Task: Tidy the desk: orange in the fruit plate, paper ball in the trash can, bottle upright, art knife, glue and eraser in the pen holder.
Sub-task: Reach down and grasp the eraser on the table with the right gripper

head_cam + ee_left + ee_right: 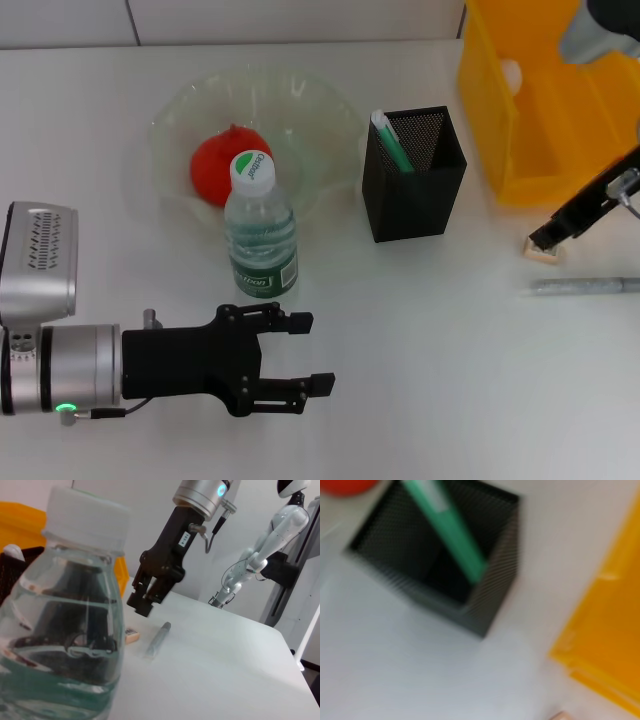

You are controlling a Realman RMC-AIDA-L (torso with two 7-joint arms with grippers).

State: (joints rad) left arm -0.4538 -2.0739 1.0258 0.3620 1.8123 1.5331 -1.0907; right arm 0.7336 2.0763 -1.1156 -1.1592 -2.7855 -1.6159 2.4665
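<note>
Your right pincer (pixel 546 238) is cut off by the frame edge, its black tips hanging right over the small beige rectangular eraser (pixel 544 252); you cannot tell whether they are spread. The slim silver-grey metal art knife (pixel 585 286) lies just beside it on the white table (pixel 420 350). Your left pincer (pixel 305 352) sits spread, near the upright clear plastic bottle (pixel 260 235); its cap lettering is unreadable.
</note>
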